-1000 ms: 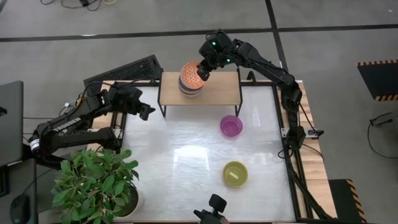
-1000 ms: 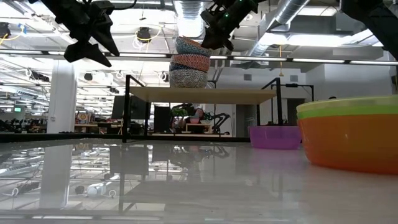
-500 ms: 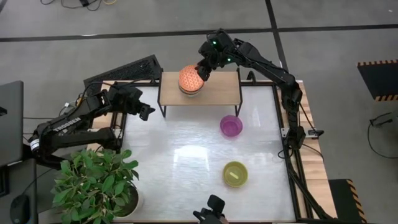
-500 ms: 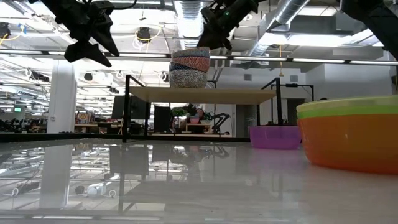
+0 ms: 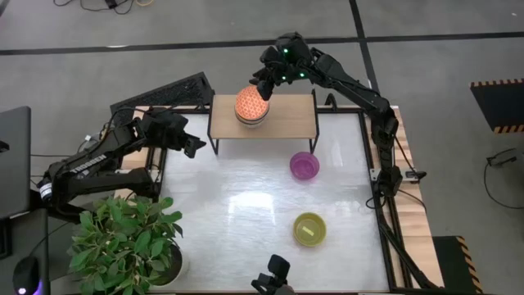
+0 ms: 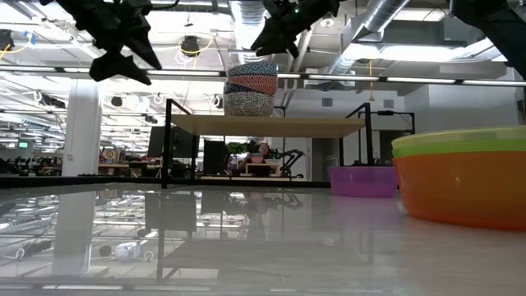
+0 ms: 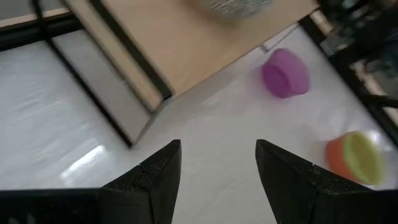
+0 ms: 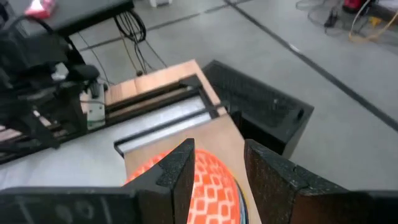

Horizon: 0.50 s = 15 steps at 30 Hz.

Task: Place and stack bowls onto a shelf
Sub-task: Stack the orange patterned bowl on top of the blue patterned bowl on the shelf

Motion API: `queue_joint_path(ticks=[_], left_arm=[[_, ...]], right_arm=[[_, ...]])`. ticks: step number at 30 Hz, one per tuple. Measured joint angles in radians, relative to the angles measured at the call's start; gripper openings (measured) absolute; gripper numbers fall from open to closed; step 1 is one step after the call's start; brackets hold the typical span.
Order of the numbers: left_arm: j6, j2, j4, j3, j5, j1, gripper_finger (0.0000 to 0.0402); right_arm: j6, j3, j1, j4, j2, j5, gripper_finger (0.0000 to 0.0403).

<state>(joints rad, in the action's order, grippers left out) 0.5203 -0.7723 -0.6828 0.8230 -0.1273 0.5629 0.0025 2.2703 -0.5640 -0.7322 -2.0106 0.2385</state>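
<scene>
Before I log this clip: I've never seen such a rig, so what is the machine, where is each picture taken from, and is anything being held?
It is a robot with two dark arms at a white table, each ending in two fingers. One camera looks straight down, one sits at table height, and one rides on each wrist.

On the wooden shelf stands a stack of bowls with the orange patterned bowl on top. The right gripper hangs just above that stack, fingers apart, holding nothing. The left gripper waits open over the table's left edge.

On the table lie a purple bowl and an olive-yellow bowl nested in an orange one. A potted plant stands at the near left corner.
</scene>
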Motion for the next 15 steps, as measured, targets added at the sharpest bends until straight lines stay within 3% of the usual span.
queue_joint_path(ticks=[15], left_arm=[[0.004, 0.0, 0.097, 0.0, -0.025, 0.0, 0.019]], right_arm=[[0.008, -0.028, -0.005, 0.018, -0.008, -0.001, 0.0162]])
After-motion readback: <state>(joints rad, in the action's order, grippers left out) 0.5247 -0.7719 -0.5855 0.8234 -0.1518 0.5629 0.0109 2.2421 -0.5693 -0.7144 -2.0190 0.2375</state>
